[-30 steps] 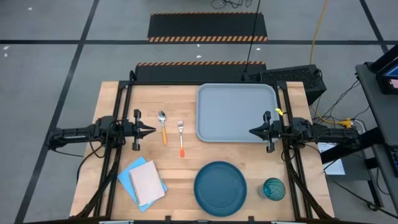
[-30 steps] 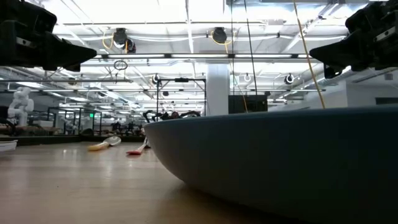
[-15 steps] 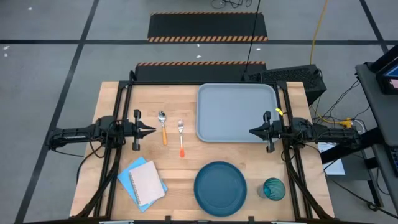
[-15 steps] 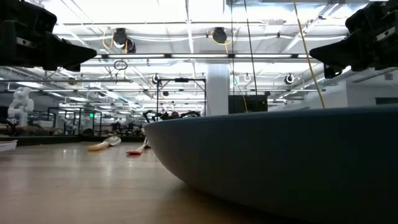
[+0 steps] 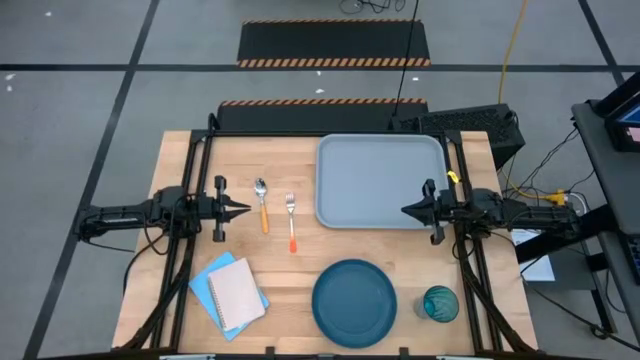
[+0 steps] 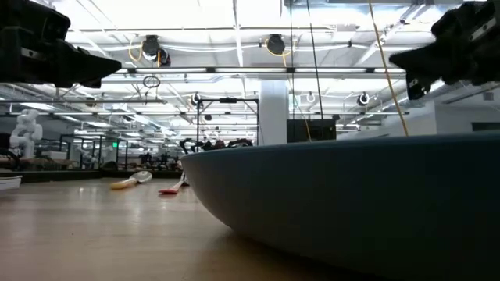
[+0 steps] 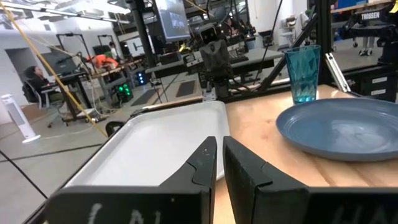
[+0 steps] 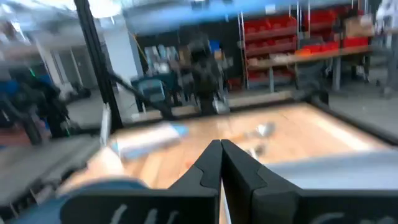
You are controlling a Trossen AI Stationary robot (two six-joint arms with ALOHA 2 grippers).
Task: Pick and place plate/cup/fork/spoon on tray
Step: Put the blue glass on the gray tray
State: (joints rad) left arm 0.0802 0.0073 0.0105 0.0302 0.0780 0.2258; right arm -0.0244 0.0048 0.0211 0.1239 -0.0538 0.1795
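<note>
Wooden table under me, both arms hovering at its side edges. Largest item: the light grey-blue rectangular tray, empty, with my right gripper over its near right corner, fingers pinched together on nothing. Next, the round dark teal-blue plate sits nearer me than that gripper and toward the table's middle; the small teal translucent cup stands just beside the plate, nearer me than the right wrist. My left gripper is nearly clenched, empty, its tip pointing at the orange-yellow-handled spoon just ahead of it. The red-orange-handled fork lies just beyond the spoon, apart from it.
</note>
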